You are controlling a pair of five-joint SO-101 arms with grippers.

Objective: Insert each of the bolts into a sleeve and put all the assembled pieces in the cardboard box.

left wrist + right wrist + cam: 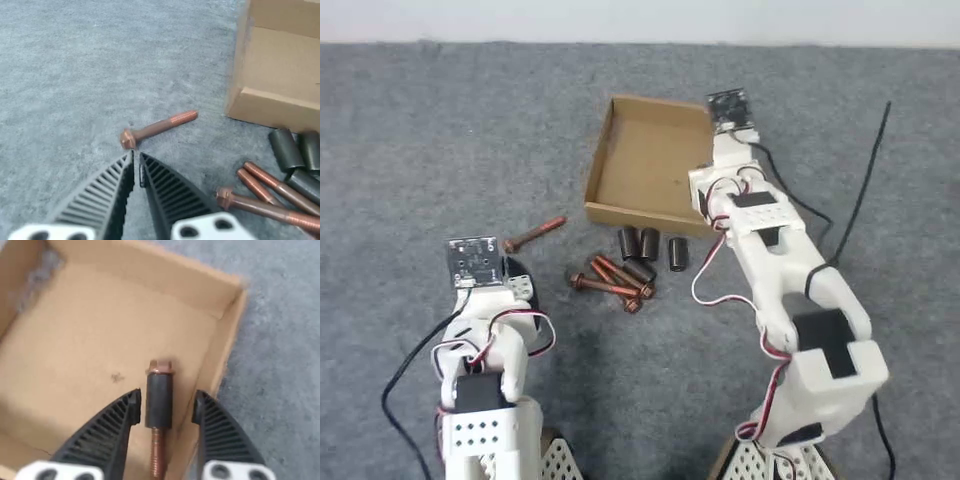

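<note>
My right gripper (167, 395) hangs open over the near right corner of the cardboard box (165, 275). Between its fingers, touching neither, is an assembled piece (159, 400): a copper bolt in a black sleeve. My left gripper (136, 154) is shut and empty, its tips just short of the head of a lone copper bolt (157, 126) on the carpet. In the high view that lone bolt (535, 233) lies left of the box (645, 165). Three more bolts (615, 280) and four black sleeves (649, 243) lie in front of the box.
Grey carpet covers the whole table. The right arm (770, 250) reaches along the box's right wall, with its cable trailing to the right. Open carpet lies to the far left and behind the box.
</note>
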